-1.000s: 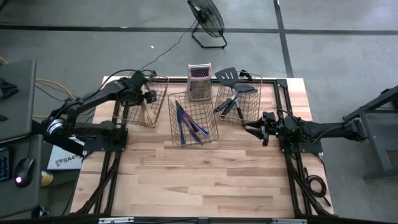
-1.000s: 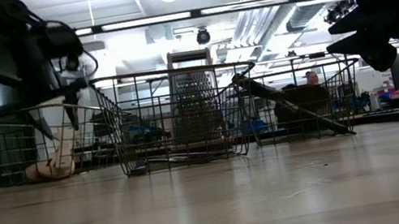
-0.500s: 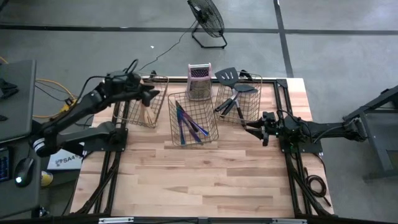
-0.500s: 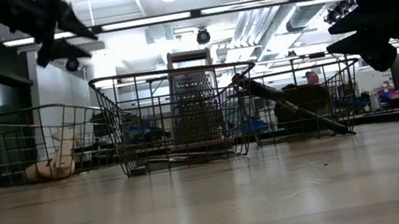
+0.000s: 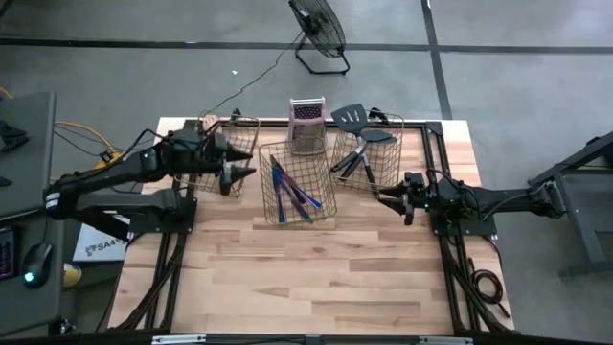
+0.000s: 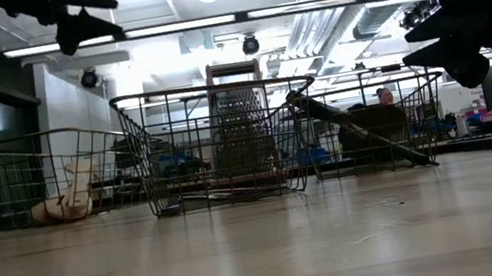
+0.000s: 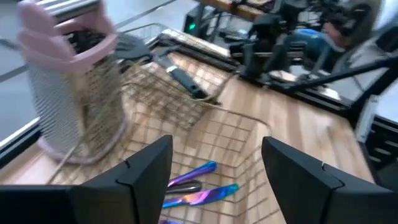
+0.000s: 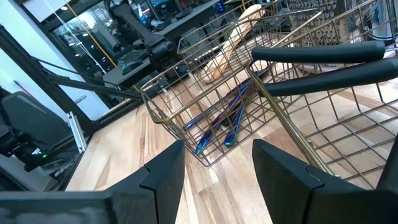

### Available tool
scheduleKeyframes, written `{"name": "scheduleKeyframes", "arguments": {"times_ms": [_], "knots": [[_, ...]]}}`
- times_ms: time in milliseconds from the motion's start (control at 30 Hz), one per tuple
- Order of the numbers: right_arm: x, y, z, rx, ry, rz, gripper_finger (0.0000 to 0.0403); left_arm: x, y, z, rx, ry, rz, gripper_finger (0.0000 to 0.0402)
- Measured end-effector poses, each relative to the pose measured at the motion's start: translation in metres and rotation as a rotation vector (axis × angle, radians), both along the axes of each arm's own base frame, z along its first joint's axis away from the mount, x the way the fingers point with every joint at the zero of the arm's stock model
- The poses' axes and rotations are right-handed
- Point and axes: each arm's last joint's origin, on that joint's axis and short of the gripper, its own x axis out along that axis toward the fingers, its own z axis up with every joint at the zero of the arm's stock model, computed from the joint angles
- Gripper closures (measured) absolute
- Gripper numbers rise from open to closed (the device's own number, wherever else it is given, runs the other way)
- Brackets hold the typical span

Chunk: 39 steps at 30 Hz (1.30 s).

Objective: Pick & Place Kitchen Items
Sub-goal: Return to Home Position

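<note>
Kitchen items (image 5: 287,189) lie sorted by make in three baskets of thin, brassy wire mesh. These stand in a row at the far side of the table (image 5: 316,278), whose top is pale planked wood with a smooth sheen. Pale wooden spoons (image 6: 68,195), matte and round-bowled, lean in the left basket (image 5: 244,121). Slim iridescent cutlery (image 5: 292,199), glossy purple running to blue, lies flat on the floor of the middle basket (image 5: 330,192). Black spatulas (image 5: 347,118) with slotted blades and black handles rest slanted in the right basket (image 5: 393,144), their blades jutting over its far rim. Just behind the middle basket stands an upright box grater (image 5: 306,125) of metal punched all over with small holes (its handle cap looks pink in the left wrist view). The left gripper (image 5: 235,161) hangs high above the table, over the seam between the left and middle baskets. Its two dark, blunt fingers are spread wide with nothing between them. The right gripper (image 5: 391,196) hovers over the table just beside the near corner of the right basket, its fingers likewise apart and empty. A white sheet (image 5: 96,251) below the table's left edge carries dark print too small to read.
</note>
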Motion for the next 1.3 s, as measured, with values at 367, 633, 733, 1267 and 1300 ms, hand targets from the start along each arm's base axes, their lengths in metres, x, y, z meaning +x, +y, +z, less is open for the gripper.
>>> {"name": "scheduleKeyframes", "arguments": {"times_ms": [367, 633, 733, 1267, 1300], "knots": [[0.000, 0.000, 0.000, 0.000, -0.001, 0.000, 0.0223, -0.016, -0.021, -0.034, -0.017, -0.162, -0.077, 0.0161], [0.000, 0.000, 0.000, 0.000, -0.001, 0.000, 0.0223, -0.028, -0.026, -0.075, 0.014, -0.204, -0.137, 0.0161], [0.000, 0.000, 0.000, 0.000, -0.001, 0.000, 0.0223, -0.032, -0.028, -0.088, 0.037, -0.198, -0.159, 0.0161], [0.000, 0.000, 0.000, 0.000, 0.000, 0.000, 0.0223, -0.051, -0.034, -0.120, 0.123, -0.454, -0.266, 0.0161], [0.000, 0.000, 0.000, 0.000, 0.000, 0.000, 0.0223, -0.052, -0.034, -0.121, 0.124, -0.454, -0.270, 0.0161]]}}
